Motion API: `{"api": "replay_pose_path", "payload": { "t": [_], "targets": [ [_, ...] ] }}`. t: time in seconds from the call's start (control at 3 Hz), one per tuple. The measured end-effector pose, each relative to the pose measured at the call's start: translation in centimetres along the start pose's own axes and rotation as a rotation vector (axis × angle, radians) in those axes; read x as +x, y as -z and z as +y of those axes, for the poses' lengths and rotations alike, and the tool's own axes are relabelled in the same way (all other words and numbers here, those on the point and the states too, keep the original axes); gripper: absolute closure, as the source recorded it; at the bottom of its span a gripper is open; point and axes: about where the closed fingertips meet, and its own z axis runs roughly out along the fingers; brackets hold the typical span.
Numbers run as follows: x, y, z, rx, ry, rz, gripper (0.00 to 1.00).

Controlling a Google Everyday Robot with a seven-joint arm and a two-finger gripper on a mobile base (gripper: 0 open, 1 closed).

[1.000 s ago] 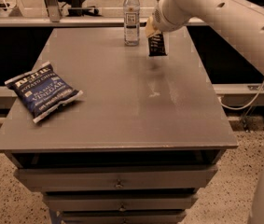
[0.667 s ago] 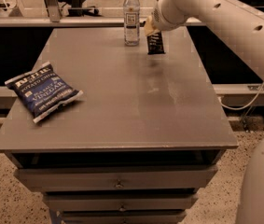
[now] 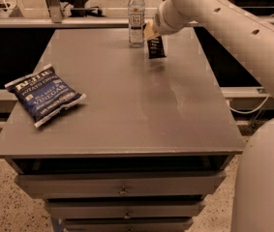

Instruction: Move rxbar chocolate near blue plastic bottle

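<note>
The rxbar chocolate point(image 3: 156, 47), a small black wrapper with white text, hangs upright from my gripper point(image 3: 151, 33) at the far right of the table, its lower end close to the tabletop. The gripper is shut on the bar's top end. The blue plastic bottle point(image 3: 136, 17), clear with a white cap and a dark-and-white label, stands upright at the table's far edge, just left of the bar and the gripper. My white arm point(image 3: 223, 28) reaches in from the right.
A dark-blue chip bag point(image 3: 44, 94) lies near the left edge of the grey table point(image 3: 127, 110). Drawers point(image 3: 122, 187) sit below the front edge. A rail and shelving run behind the table's far side.
The gripper and the bar have moved slightly left and back, closer to the bottle. The bottle and the chip bag have not moved.
</note>
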Motion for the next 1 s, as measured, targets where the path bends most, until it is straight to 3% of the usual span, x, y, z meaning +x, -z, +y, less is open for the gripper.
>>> {"api": "replay_pose_path", "payload": {
  "t": [0.33, 1.0],
  "targets": [
    [0.2, -1.5, 0.2, -0.016, 0.017, 0.01, 1.0],
    [0.3, -3.3, 0.2, -0.023, 0.02, 0.029, 0.59]
  ]
}}
